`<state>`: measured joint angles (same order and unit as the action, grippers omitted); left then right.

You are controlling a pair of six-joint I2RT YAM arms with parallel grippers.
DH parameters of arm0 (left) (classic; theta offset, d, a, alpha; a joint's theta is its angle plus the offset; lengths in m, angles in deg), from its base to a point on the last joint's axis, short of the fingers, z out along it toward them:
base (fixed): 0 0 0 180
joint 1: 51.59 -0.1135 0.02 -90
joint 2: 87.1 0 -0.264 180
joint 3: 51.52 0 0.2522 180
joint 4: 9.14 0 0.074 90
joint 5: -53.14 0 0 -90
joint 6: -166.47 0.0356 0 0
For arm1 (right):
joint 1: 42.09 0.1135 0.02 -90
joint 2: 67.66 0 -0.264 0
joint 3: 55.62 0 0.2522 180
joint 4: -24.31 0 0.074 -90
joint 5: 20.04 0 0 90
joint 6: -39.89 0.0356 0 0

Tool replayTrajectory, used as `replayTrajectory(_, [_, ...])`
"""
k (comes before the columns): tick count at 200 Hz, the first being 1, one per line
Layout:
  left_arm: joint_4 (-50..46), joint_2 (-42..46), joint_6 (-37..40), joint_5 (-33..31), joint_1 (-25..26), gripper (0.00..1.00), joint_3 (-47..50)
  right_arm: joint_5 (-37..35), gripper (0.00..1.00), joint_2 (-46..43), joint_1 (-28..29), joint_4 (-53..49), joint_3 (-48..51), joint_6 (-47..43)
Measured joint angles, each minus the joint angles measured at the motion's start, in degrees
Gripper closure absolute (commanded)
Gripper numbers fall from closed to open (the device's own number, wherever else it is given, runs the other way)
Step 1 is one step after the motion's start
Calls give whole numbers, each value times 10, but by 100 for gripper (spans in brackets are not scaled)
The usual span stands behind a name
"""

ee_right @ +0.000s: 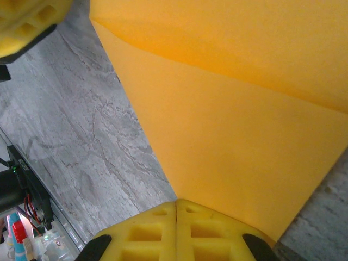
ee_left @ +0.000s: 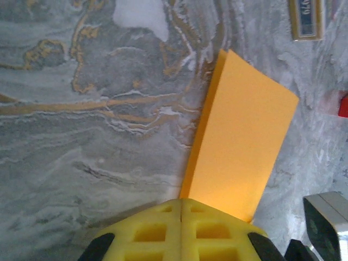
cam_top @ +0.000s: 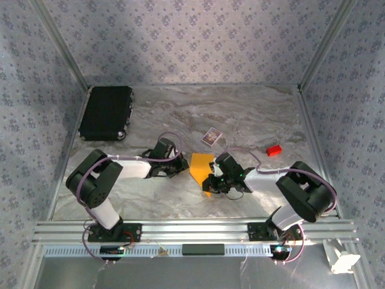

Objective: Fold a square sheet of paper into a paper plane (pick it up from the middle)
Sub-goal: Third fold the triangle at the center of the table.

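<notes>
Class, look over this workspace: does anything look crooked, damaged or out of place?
Nothing looks spilled or torn. The orange-yellow square sheet of paper, mid-table, is folded over and seems to lift off the grey marble table rather than lying flat, its edge pinched by the shut left tool and right tool.

Cropped at the edges
The square sheet of paper (ee_right: 234, 136) overruns my right wrist view; my left clips the card (ee_left: 307, 19).

Closed yellow end effector (ee_left: 180, 217) meeting folded orange paper (ee_left: 244, 141) crease, marble tabletop (ee_left: 81, 163), patterned card (ee_left: 307, 19) top right
</notes>
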<state>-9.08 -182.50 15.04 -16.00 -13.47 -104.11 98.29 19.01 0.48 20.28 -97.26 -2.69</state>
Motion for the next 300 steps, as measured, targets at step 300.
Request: replayTrajectory(300, [31,-43,3,19,50,100,-10,-19,92,49,5,-44,-78,2])
